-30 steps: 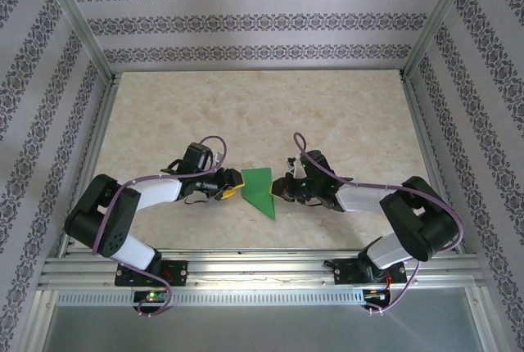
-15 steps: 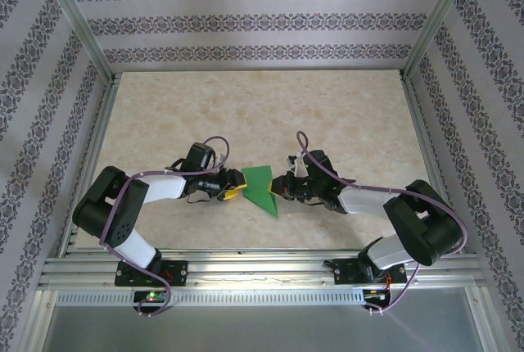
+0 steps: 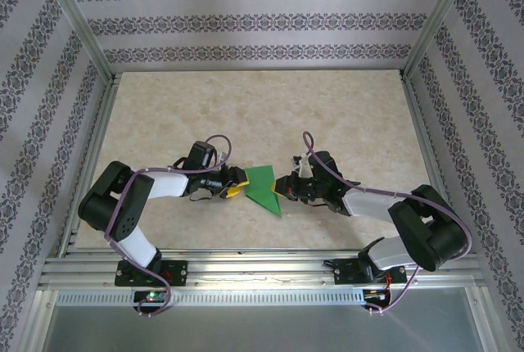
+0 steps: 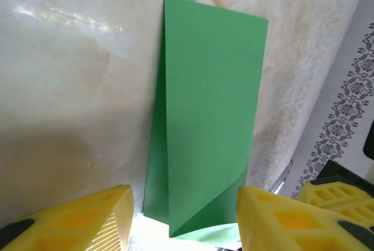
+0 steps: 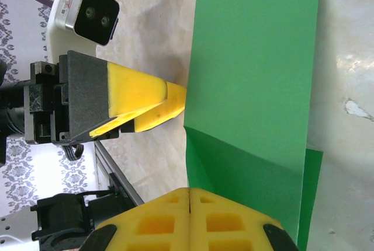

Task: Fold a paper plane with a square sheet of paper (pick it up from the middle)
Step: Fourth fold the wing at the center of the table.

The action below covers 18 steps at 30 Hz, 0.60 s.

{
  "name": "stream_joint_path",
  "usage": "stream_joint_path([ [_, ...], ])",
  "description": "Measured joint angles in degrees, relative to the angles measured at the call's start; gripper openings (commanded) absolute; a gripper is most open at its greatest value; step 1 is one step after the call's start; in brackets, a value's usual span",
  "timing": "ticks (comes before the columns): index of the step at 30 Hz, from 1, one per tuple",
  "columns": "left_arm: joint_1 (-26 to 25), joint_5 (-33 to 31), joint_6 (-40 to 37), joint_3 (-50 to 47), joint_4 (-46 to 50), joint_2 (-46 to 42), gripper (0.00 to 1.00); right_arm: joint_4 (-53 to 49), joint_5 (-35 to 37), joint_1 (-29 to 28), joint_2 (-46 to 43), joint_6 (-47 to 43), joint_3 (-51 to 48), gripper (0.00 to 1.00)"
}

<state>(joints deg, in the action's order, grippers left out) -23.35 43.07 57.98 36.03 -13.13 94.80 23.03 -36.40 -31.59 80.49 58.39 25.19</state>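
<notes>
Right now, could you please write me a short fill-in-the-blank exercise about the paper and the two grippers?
1. The folded paper is ___ in colour.
2. It is held up ___ the two grippers.
3. The left gripper has its jaws ___.
4. The right gripper has its jaws ___.
Missing words: green; between; open; shut.

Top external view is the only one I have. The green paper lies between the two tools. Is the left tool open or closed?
Observer: Open. In its wrist view the left tool holds its yellow fingers apart, with one end of the paper between them.
Operator: And the other one?
Observer: The right tool is closed: in its wrist view the fingers meet with no gap.
Operator: Is the paper folded?
Observer: Yes, a long crease runs along it, with one corner folded over.
</notes>
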Motion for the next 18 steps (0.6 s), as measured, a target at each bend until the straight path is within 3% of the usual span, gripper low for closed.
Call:
stream_joint_path([
  [18,0.24,2.54,3.96,0.13,-6.23,3.3,0.37,0.02,-0.46,0.74,-2.03,0.0,-1.38,0.0],
])
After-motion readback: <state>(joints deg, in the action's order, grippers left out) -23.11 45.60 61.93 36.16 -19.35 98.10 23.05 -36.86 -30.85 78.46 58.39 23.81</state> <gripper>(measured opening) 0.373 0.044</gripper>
